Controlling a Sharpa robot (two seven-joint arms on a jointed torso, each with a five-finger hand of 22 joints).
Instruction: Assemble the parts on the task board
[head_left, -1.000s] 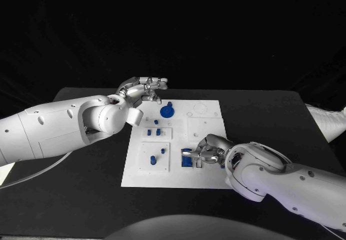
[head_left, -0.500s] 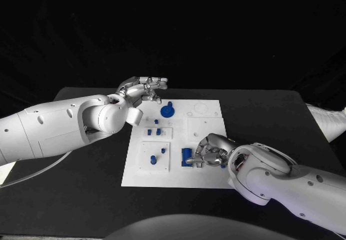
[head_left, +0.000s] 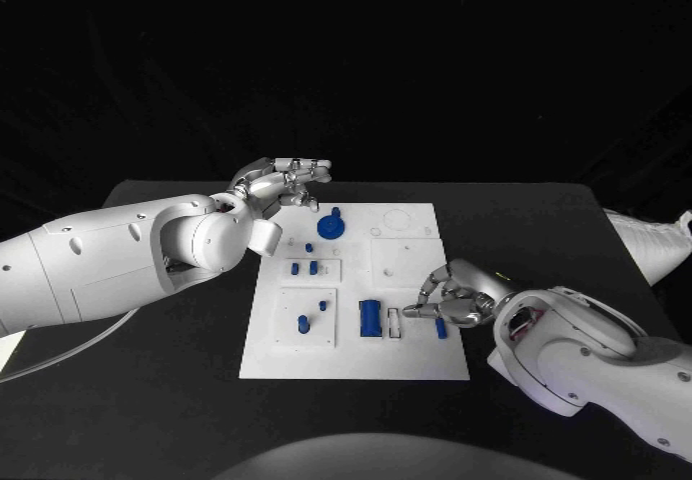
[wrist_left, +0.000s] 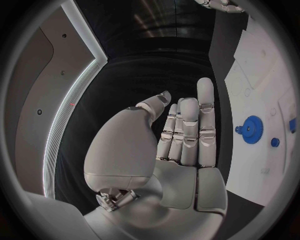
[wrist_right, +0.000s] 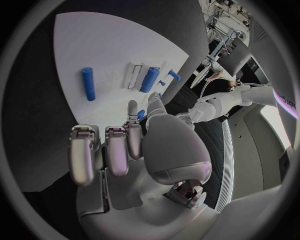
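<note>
The white task board (head_left: 418, 355) lies in the middle of the black table. On it are a blue gear (head_left: 332, 225), several small blue pegs (head_left: 304, 268) and a blue cylinder (head_left: 371, 318) lying beside a slot. A short blue piece (head_left: 441, 328) lies by the board's right edge, the same piece (wrist_right: 88, 83) lying flat just off my right hand's fingers. My right hand (head_left: 454, 300) hovers at that edge with fingers (wrist_right: 115, 150) curled in and nothing in them. My left hand (head_left: 283, 180) is raised past the board's far left corner, its fingers (wrist_left: 187, 130) straight and holding nothing.
Black table top (head_left: 159, 350) surrounds the board on all sides. My left forearm (head_left: 116, 260) stretches across the table's left part, and my right forearm (head_left: 591, 360) covers the near right part.
My right hand has drawn back to the right, off the board's middle. The blue cylinder and the short blue piece it covered now lie uncovered. My left hand has stayed put.
</note>
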